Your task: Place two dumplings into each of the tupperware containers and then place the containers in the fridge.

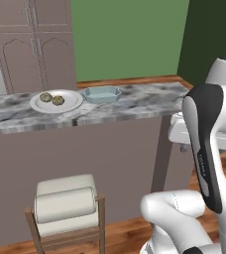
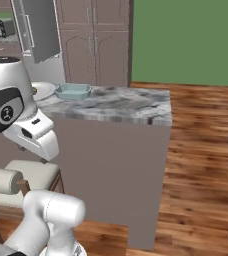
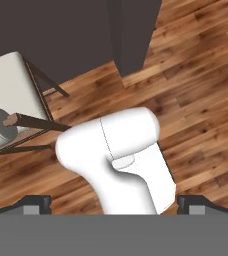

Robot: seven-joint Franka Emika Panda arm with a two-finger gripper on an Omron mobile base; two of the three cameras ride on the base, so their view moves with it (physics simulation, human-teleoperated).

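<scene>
Dumplings point(image 1: 52, 98), two, on white plate point(image 1: 70, 105) on counter point(image 1: 135, 101); blue container point(image 1: 101, 94) just beside, at plate's 3 o'clock. Loading not started. Gripper point(image 3: 114, 205) spread wide, empty, aimed at floor point(image 3: 196, 90). Next: raise arm, reach dumpling.

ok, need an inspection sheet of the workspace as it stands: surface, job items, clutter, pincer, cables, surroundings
Surface: grey marbled counter on a kitchen island.
Job's things: two tan-brown dumplings on a round white plate; one pale teal rectangular tupperware container beside the plate, looks empty; a tall grey fridge door stands open behind.
Clutter: nothing seen.
Pincer: two dark finger tips spread wide apart, nothing between them, pointing down at the floor, well off the counter.
Cables: nothing seen.
Surroundings: white-cushioned wooden stool, brown wooden cabinets, green wall, wood plank floor.
</scene>
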